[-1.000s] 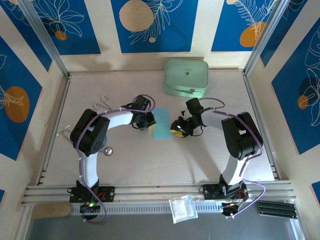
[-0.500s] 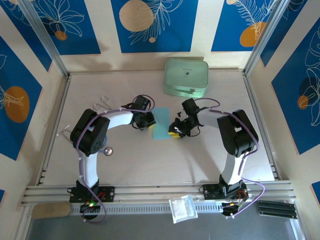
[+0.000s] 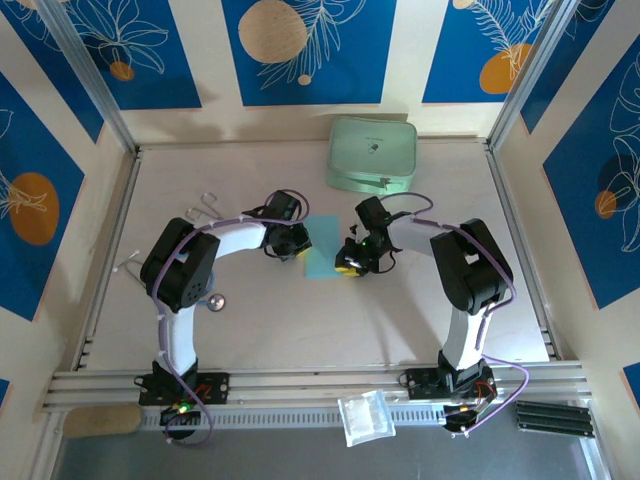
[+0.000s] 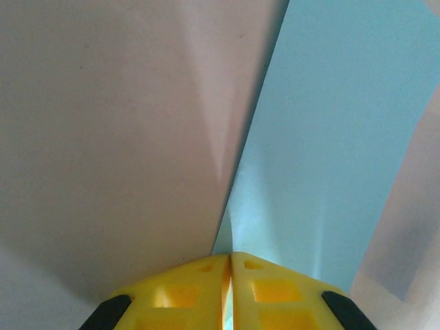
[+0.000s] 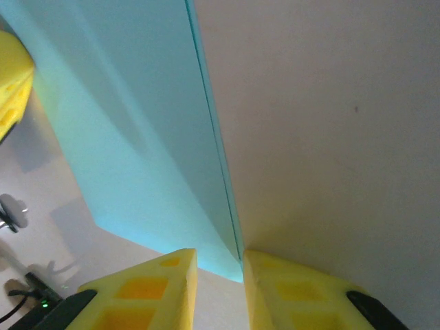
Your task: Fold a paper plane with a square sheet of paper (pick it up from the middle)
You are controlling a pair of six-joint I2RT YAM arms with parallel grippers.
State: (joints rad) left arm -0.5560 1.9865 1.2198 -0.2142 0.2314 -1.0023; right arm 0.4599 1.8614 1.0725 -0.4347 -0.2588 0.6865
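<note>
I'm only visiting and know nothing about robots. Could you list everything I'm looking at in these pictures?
sheet of paper: one, sky-blue, mid-table between the grippers.
case: one, mint-green, far side of the table.
small metal bits: a few, silvery, by the left arm; too small to identify.
plastic bag: one, clear, on the near rail.
table: one, pale beige.
wall panels: several, blue with leaf prints, around the table.
left arm, right arm: white and black, near edge.
left gripper: yellow, shut on the paper's edge.
right gripper: yellow, slightly apart at the opposite edge.

square sheet of paper | sky-blue | folded double, narrow rectangle | centre of table
</note>
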